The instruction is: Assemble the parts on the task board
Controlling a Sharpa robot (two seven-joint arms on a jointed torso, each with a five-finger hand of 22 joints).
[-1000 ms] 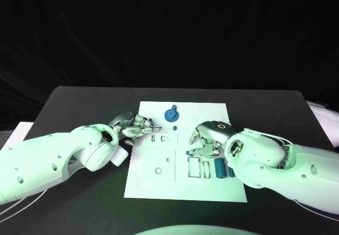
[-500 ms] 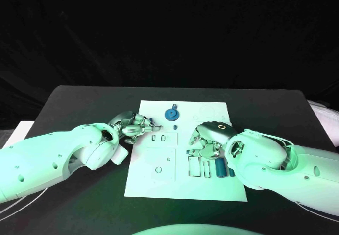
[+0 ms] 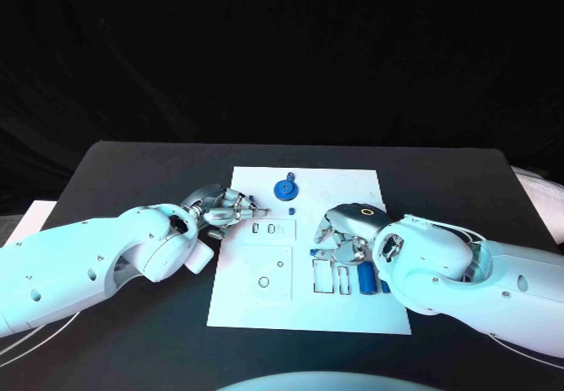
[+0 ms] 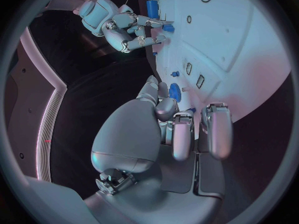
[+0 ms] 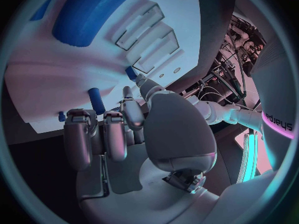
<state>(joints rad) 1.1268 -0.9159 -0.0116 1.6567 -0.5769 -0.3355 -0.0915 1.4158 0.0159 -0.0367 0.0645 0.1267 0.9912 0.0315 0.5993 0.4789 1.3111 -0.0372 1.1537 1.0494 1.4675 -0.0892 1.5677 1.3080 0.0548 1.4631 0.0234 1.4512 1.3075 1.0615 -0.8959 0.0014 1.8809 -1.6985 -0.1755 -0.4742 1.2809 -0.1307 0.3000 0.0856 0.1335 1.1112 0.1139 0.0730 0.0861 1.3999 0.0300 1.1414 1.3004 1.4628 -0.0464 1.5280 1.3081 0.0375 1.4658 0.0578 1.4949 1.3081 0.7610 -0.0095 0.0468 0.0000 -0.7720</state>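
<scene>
The task board (image 3: 308,314) lies flat in the middle of the black counter (image 3: 141,171), its long side running away from the robot. Nearest the robot, the board's lower area is bare white surface with two round holes. Beyond it, rectangular slots (image 3: 322,279) sit side by side, and a blue cylindrical part (image 3: 367,281) lies along the board just beside them, with a second, darker blue part (image 3: 382,285) at its outer side, next to the right arm.

The right hand (image 3: 338,236) hangs over the board's right half directly above these slots, fingers pointing down at the board and screening the surface under them. Whether it holds a part cannot be told: the right wrist view shows curled fingers (image 5: 93,134) near a small blue peg (image 5: 94,98) standing on the board, but contact is not visible.

The left hand (image 3: 221,208) sits at the board's left edge, level with two small rectangular pockets (image 3: 270,230). Its fingertips converge toward the board; in the left wrist view the fingers (image 4: 187,129) are drawn together with nothing visibly in them.

Farther on, a small blue peg (image 3: 292,211) stands on the board. Beyond it, a blue round disc part (image 3: 286,191) rests near the board's far edge, clear of both hands.
</scene>
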